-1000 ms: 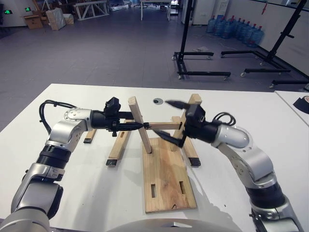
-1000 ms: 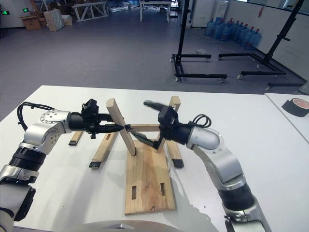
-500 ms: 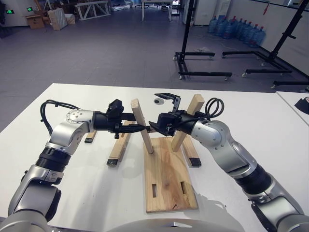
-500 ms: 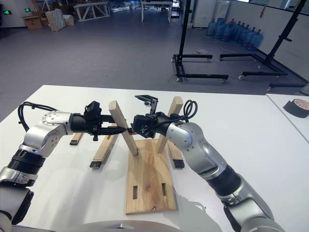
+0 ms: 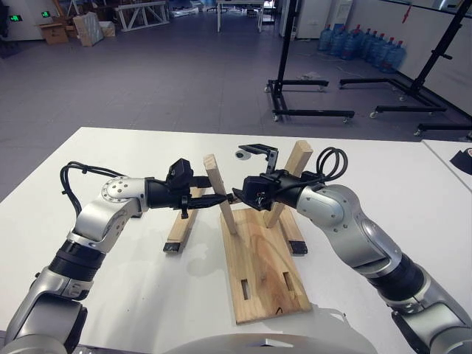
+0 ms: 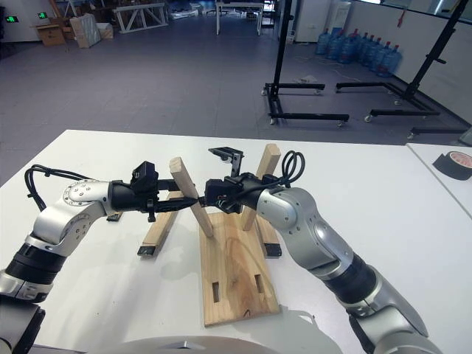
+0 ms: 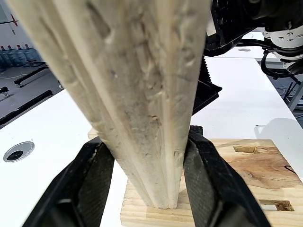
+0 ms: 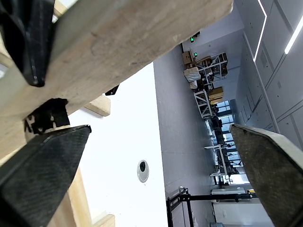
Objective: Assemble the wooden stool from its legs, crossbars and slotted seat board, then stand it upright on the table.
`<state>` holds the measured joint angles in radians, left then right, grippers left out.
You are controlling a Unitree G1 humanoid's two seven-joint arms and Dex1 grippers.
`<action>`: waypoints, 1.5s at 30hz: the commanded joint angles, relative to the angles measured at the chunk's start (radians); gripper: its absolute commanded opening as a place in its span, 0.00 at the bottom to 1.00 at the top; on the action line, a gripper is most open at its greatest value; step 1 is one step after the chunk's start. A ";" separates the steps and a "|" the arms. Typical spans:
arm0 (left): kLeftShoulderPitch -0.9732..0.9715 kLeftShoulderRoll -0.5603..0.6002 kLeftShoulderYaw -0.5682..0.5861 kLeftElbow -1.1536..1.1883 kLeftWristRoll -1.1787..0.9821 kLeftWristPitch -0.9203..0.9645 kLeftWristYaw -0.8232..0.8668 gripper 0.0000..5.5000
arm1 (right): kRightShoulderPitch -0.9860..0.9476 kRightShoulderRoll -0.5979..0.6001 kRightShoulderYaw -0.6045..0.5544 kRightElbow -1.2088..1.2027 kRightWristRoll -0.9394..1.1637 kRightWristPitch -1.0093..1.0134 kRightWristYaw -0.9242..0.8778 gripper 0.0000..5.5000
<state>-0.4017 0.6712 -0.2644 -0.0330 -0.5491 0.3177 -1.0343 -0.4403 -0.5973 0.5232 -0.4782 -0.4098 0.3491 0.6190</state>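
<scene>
Left eye view: seat board (image 5: 265, 273) is skewing; realigning needed.
Left gripper (image 5: 224, 197): is clamping the leg (image 5: 215, 173).
Right gripper (image 5: 239, 172): is staying open.

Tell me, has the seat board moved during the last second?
Yes. The seat board swung its near end toward the robot's right, away from the lying leg, which stayed put.

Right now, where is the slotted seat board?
In the left eye view, the seat board lies flat at the table's middle, its far end under the two leaning legs.
</scene>
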 commanded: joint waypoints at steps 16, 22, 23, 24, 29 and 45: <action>0.104 0.012 -0.114 0.064 0.155 0.167 0.050 0.57 | 0.221 -0.063 0.160 0.143 0.100 0.155 0.202 0.98; 0.123 0.029 -0.056 0.023 0.161 0.180 0.038 0.58 | 0.210 -0.061 0.153 0.162 0.079 0.130 0.176 0.98; 0.130 0.038 -0.045 0.013 0.164 0.179 0.039 0.58 | 0.203 -0.056 0.148 0.167 0.072 0.118 0.163 0.98; 0.137 0.043 -0.034 0.005 0.168 0.178 0.042 0.58 | 0.195 -0.049 0.141 0.172 0.067 0.105 0.149 0.98; 0.189 0.057 0.062 -0.090 0.131 0.191 0.060 0.58 | 0.165 0.005 0.048 0.131 0.097 0.015 0.057 0.98; 0.335 -0.016 0.333 -0.409 -0.057 0.218 0.190 0.58 | 0.263 0.150 -0.230 0.026 0.167 -0.284 -0.203 0.98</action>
<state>-0.0631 0.6627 0.0569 -0.4302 -0.6047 0.5177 -0.8654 -0.1809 -0.4439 0.3035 -0.4491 -0.2448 0.0813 0.4028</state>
